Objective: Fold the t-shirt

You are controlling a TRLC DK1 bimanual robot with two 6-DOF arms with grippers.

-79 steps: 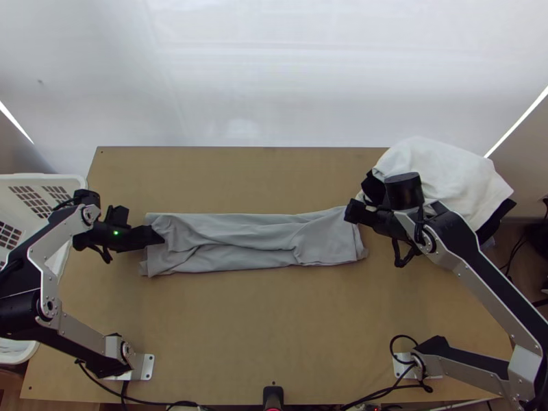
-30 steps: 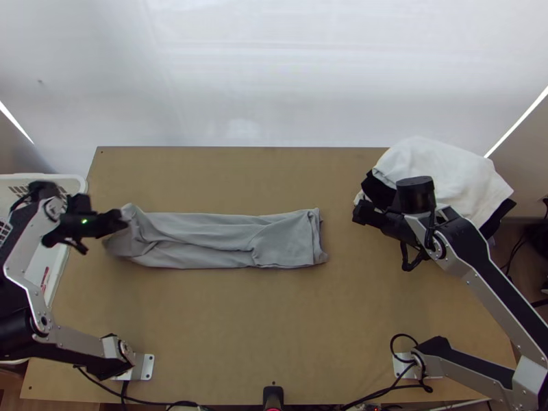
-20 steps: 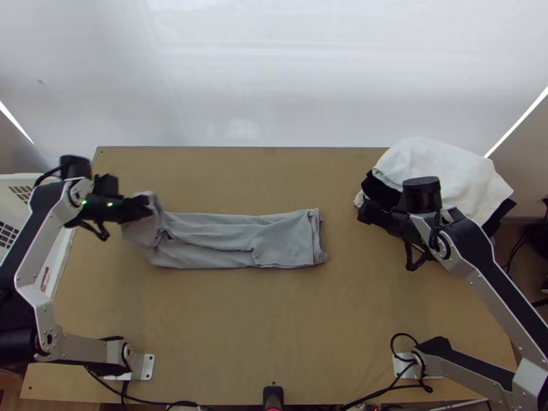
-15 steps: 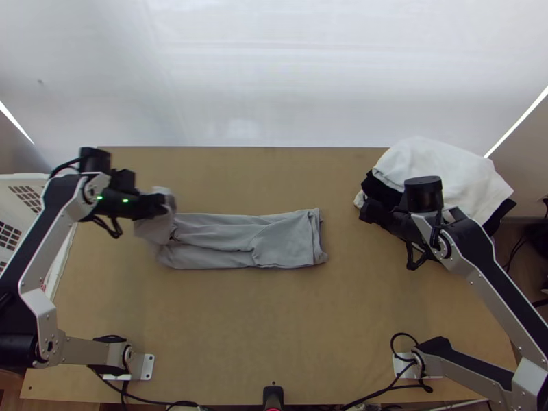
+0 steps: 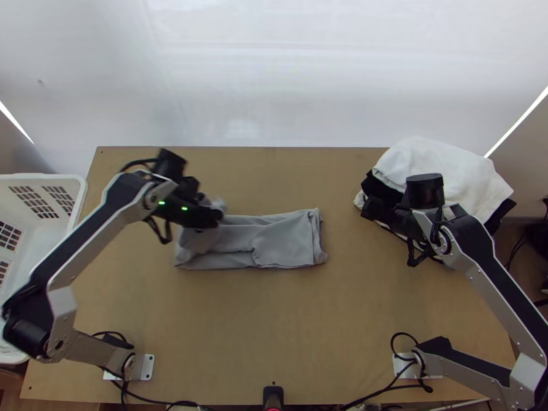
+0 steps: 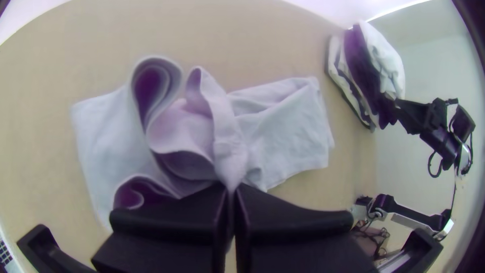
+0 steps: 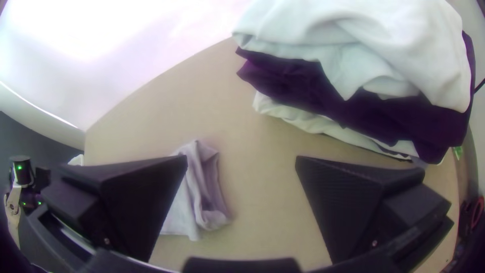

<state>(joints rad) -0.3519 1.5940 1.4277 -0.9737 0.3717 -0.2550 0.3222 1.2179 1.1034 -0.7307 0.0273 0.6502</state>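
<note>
The grey t-shirt [image 5: 288, 240] lies in a long folded strip at mid-table, its left end raised and doubled back over the rest. At that end is my left gripper [image 5: 218, 216]. In the left wrist view my left gripper [image 6: 231, 192] is shut on a gathered edge of the t-shirt [image 6: 288, 136], with curled layers beside it. My right gripper [image 5: 364, 209] stays by the clothes pile, to the right of the shirt and apart from it. In the right wrist view my right gripper [image 7: 241, 162] is open, and the t-shirt [image 7: 194, 197] shows partly behind one finger.
A pile of white and black clothes [image 5: 438, 171] stands at the table's back right corner, close to my right gripper. A white plastic basket [image 5: 77, 185] is at the left edge. Bare wood [image 5: 274, 322] stretches along the front of the table.
My left gripper first drew the t-shirt leftward, then carried its left end back to the right over the strip. The right arm shifted slightly right, away from the shirt's right end.
</note>
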